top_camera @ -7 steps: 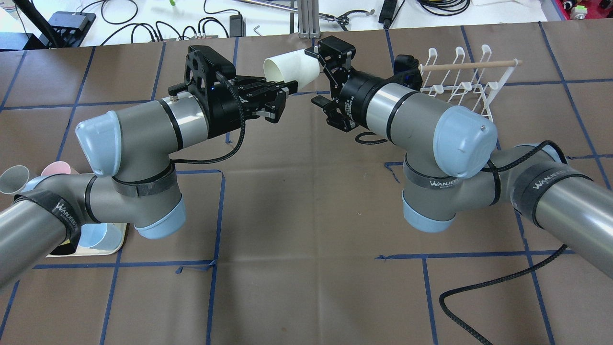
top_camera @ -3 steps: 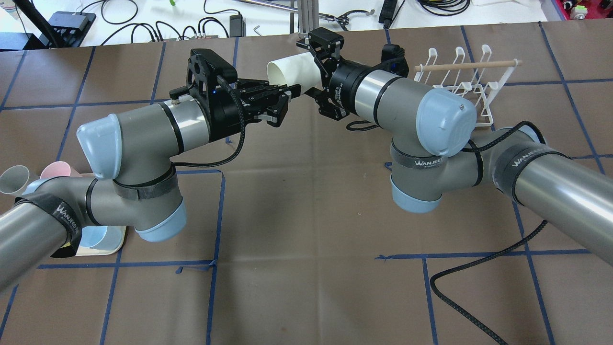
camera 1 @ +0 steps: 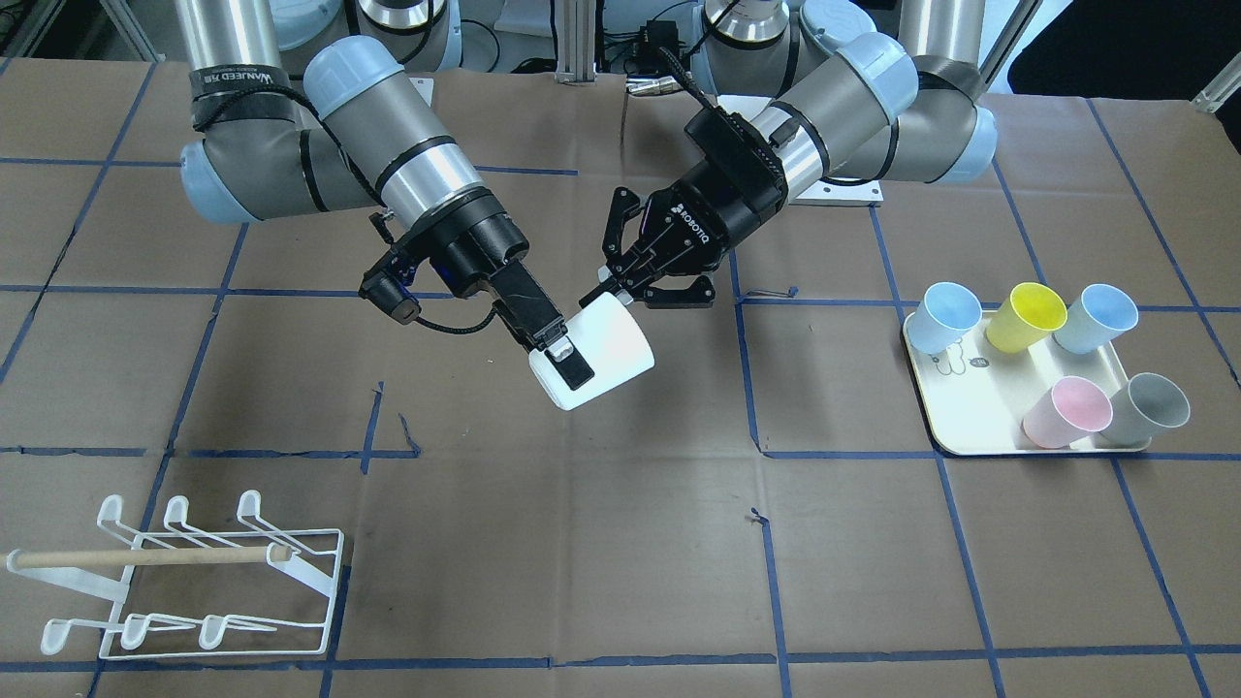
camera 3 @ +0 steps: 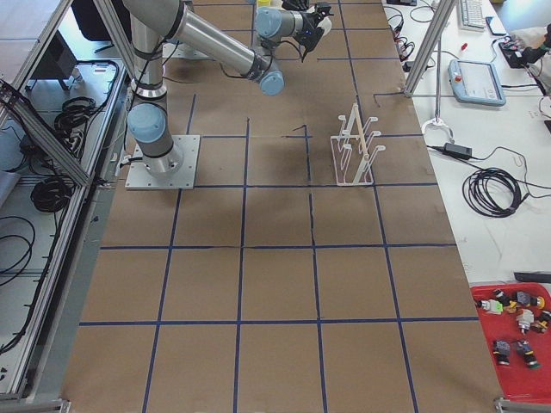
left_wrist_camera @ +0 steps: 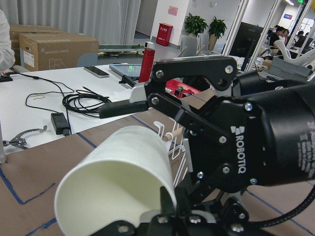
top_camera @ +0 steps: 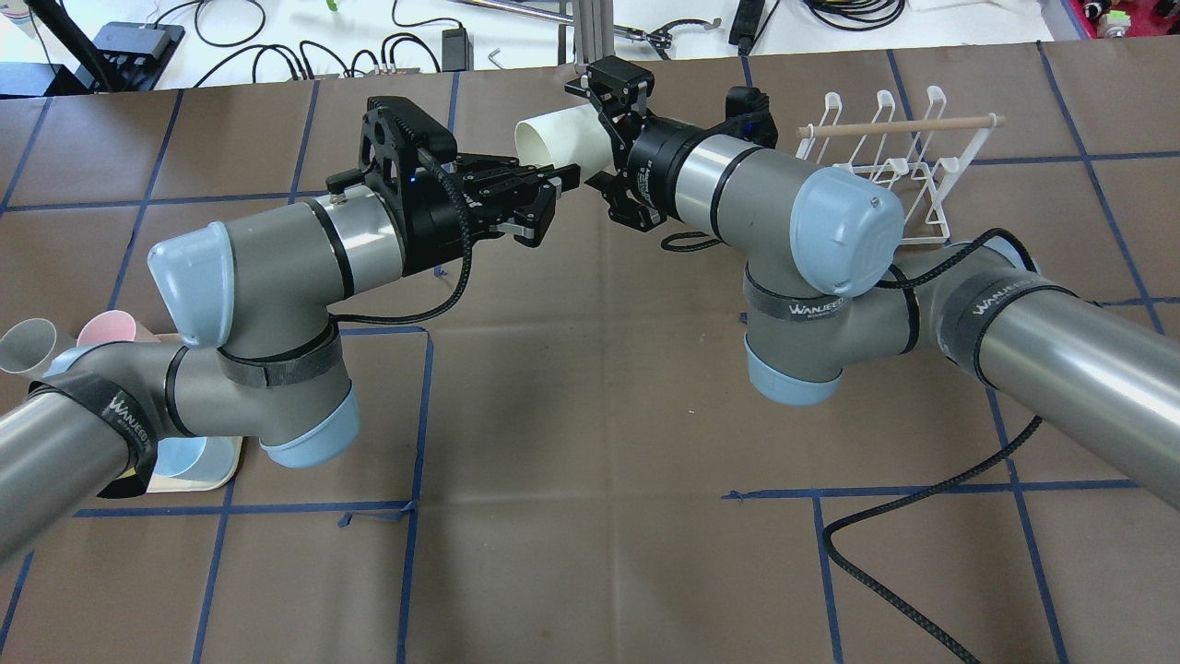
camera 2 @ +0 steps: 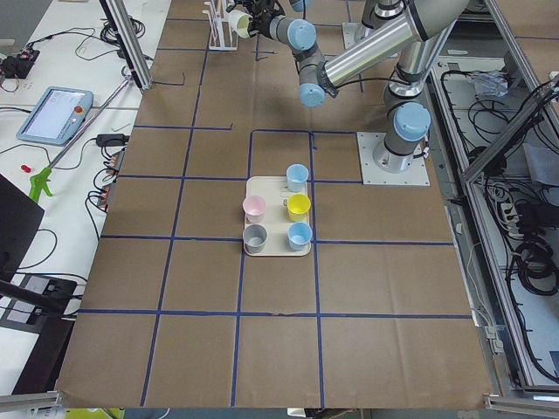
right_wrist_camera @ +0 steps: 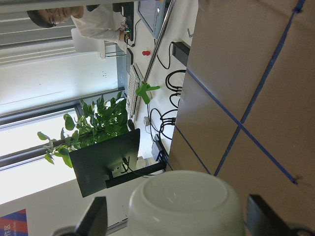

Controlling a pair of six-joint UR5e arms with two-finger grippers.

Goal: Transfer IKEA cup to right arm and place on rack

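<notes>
The white IKEA cup (camera 1: 613, 351) lies sideways in the air over mid-table, and shows in the overhead view (top_camera: 564, 134) too. My left gripper (camera 1: 606, 291), the one with ROBOTIQ lettering, is shut on its rim, one finger inside, as the left wrist view (left_wrist_camera: 118, 182) shows. My right gripper (top_camera: 601, 136) straddles the cup's base end. In the right wrist view the base (right_wrist_camera: 187, 201) sits between its spread fingers (right_wrist_camera: 94, 219) with gaps, so it is open. The white wire rack (top_camera: 885, 157) with its wooden dowel stands behind the right arm, also at the front view's lower left (camera 1: 194, 572).
A cream tray (camera 1: 970, 412) holds several coloured cups on my left side, partly hidden under my left arm in the overhead view (top_camera: 198, 475). A black cable (top_camera: 913, 535) hangs in the air from my right arm. Blue tape lines grid the brown table.
My right arm has moved left and its open gripper has slid over the cup's base end. My left gripper has kept its hold on the rim and barely moved.
</notes>
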